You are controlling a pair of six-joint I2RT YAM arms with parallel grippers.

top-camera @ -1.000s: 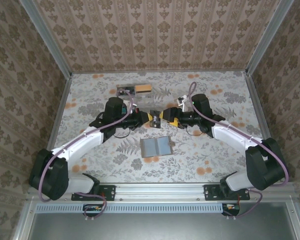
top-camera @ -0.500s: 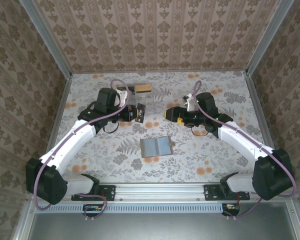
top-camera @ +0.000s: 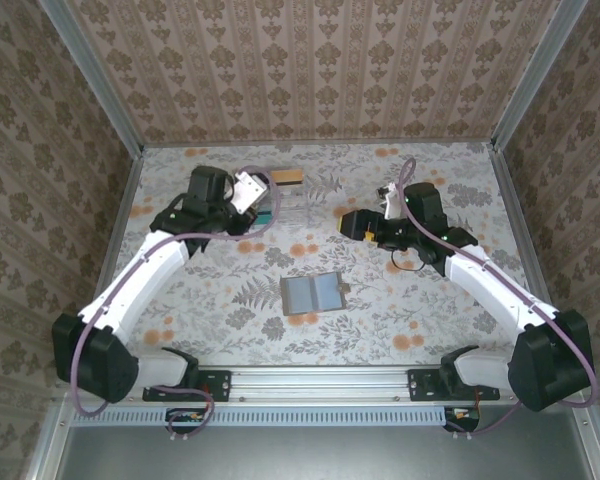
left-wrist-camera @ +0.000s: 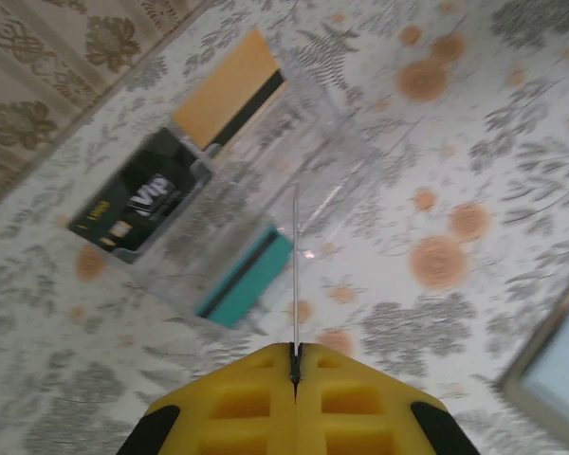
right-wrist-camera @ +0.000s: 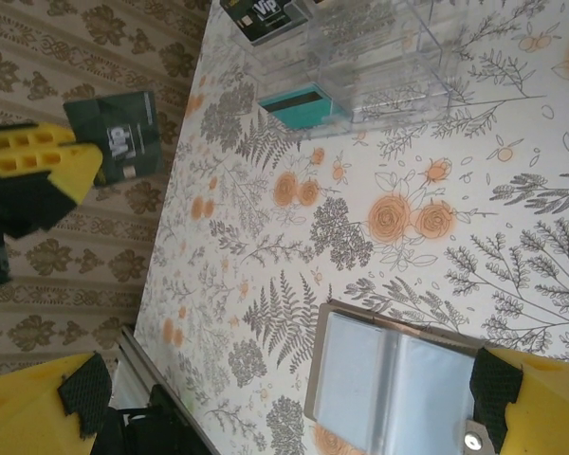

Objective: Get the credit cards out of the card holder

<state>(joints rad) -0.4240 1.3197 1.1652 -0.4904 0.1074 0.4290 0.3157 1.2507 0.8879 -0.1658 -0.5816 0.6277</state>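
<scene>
Starting at the left of the top view, the left gripper (top-camera: 260, 203) is found in the upper left-centre, right beside the clear tray (top-camera: 288, 203). Its yellow fingers (left-wrist-camera: 237, 403) are pressed together on a dark Vip card (right-wrist-camera: 123, 136). That card is seen edge-on as a thin line in the left wrist view and face-on in the upper left of the right wrist view. It's pinched by one edge and held up off the table (top-camera: 430, 320), probably so it can be dropped into a tray slot.

Three cards are already sat in the tray: a yellow card (left-wrist-camera: 229, 90), a black Vip card (left-wrist-camera: 137, 204) and a teal card (left-wrist-camera: 247, 275).

Further right, in the lower centre of the top view, the card holder (top-camera: 313, 293) is laid open and flat, well apart from both grippers. Its pockets look pale, and whether a card is left inside can't be told.

Right of centre, the right gripper (top-camera: 346, 224) is kept raised with its jaws spread wide and nothing between them. It's likely being kept ready for the holder, which shows at the bottom of its own wrist view.
</scene>
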